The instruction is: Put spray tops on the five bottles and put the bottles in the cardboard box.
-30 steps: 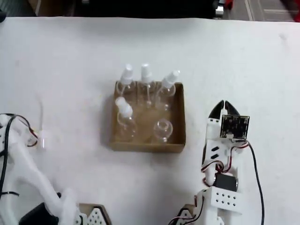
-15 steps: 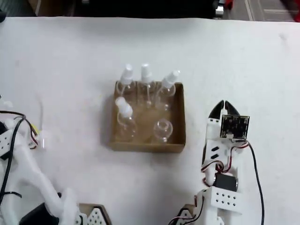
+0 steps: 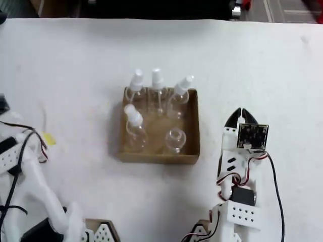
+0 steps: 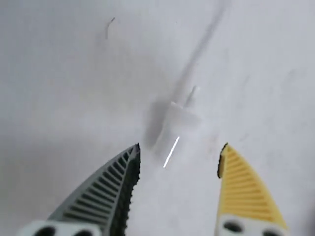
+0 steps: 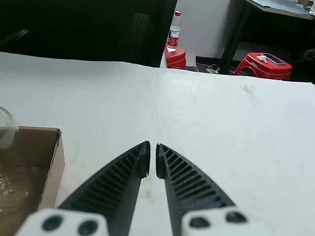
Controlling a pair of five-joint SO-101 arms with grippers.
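On the far left, my left claw (image 4: 179,147) has come forward over the last second. In the high view the arm has crept up the table (image 3: 75,60), and its yellow finger now sits where the last loose top lay. From the wrist, the jaws stand wide with the top (image 4: 181,120) lying flat on the cloth just ahead of the tips, roughly centred between the grey and yellow fingers, its thin tube trailing away from me. Nothing is gripped yet. I'd judge this as lined up for the pick: ease in a little more, then close on the head rather than the tube.

In the middle, the box (image 3: 157,158) hasn't shifted. It holds all five bottles. The four capped bottles (image 3: 134,123) stand along the back row and the front left, and the open bottle (image 3: 175,139) sits at the front right, still waiting for that top. So this is the final cap, and the bottle is already boxed.

On the right, the right claw (image 3: 242,114) has stayed parked on the table beside the box, pinched nearly together with nothing in it.
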